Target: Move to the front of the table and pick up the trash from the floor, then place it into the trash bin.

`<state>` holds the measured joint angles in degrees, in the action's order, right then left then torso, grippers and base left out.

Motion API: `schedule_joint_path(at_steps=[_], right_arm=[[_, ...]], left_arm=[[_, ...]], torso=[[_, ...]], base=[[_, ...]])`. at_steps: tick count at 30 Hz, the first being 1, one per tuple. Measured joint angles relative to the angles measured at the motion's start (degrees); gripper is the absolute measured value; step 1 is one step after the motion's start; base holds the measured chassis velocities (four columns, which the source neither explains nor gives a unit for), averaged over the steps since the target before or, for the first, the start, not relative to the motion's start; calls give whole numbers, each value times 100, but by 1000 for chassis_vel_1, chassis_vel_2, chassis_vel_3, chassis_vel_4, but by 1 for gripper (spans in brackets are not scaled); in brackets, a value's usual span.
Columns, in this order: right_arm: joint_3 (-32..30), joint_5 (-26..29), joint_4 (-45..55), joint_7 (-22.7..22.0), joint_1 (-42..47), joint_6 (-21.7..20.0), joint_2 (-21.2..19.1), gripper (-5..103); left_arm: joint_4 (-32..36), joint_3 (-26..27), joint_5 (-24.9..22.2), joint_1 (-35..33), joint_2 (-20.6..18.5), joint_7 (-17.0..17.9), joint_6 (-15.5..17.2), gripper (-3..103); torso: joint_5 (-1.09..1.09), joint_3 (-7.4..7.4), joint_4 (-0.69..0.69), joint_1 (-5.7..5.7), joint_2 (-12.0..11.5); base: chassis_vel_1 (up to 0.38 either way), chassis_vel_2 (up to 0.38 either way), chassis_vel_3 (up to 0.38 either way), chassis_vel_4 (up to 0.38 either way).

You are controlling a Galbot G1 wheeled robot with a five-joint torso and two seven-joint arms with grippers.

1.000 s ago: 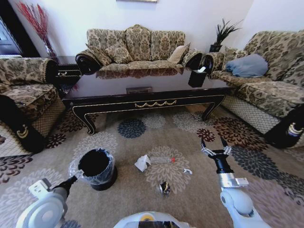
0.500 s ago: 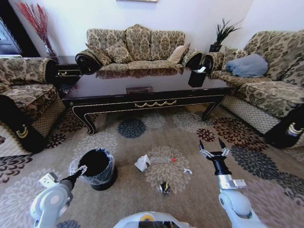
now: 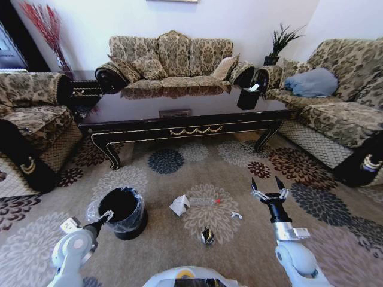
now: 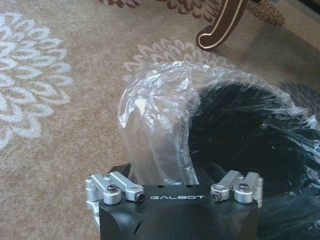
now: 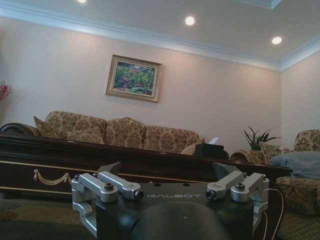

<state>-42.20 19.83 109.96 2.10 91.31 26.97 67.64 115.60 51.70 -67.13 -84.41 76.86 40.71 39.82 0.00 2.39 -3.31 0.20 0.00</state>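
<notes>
Since a second ago the left pincer (image 3: 108, 214) has swung down and in from the lower left corner of the head view, so its tip now sits at the near rim of the small round black trash bin lined with clear crinkled plastic (image 3: 121, 211); whether its fingers are parted or closed I cannot tell, though the left wrist view looks straight over the black pincer body at the bag-lined bin (image 4: 225, 130) just beyond it. Meanwhile the right pincer (image 3: 269, 192) has edged slightly lower and points forward, about level, above the patterned floral carpet (image 3: 179, 239), its two fingers spread wide and released, holding nothing. From that right pincer, the litter lies at about nine o'clock: a clear plastic bottle with a red cap (image 3: 204, 202) on its side, a crumpled white tissue (image 3: 179, 205) touching the bottle's far end, a tiny white scrap (image 3: 237, 216) near the cap end, and a dark shiny crumpled wrapper (image 3: 207, 236) at roughly seven o'clock, close to the robot's base. All four pieces rest on the carpet, between the bin and the right pincer. Farther out, at twelve o'clock from the litter, runs the long low dark glossy wood table with curved legs and gold scroll trim (image 3: 185, 122), and a small black tissue box (image 3: 248, 98) stands near its right end.
</notes>
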Motion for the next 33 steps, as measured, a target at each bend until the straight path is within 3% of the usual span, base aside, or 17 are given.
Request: schedule_joint_path(at_steps=[1, 5, 13, 16, 25, 33], right_arm=[[0, 0, 0, 0, 0, 0, 0, 100], [-2, -6, -13, -2, 4, 0, 2, 100], [6, -3, -36, -5, -8, 27, -3, 100], [30, -1, -45, -8, -15, 58, -8, 100], [106, -18, -41, -8, -49, 113, -100, 100], [285, 152, -146, 292, -111, 453, -582, 100]], left_arm=[[0, 0, 0, 0, 0, 0, 0, 92], [-39, -24, 141, -8, 23, -77, -40, 70], [-40, -16, 237, -51, 38, -109, -62, 49], [-41, 14, 298, -104, 53, -98, -66, 32], [-64, 81, 542, -224, 94, 31, -145, 3], [37, 163, 502, -324, 114, 178, -228, 2]], torso=[[0, 0, 0, 0, 0], [0, 0, 0, 0, 0], [0, 0, -1, 0, 0], [0, 0, 0, 0, 0], [6, -1, 3, 0, 1], [-6, 0, -3, 0, 0]], base=[[0, 0, 0, 0], [0, 0, 0, 0], [0, 0, 0, 0], [0, 0, 0, 0], [0, 0, 0, 0], [0, 0, 0, 0]])
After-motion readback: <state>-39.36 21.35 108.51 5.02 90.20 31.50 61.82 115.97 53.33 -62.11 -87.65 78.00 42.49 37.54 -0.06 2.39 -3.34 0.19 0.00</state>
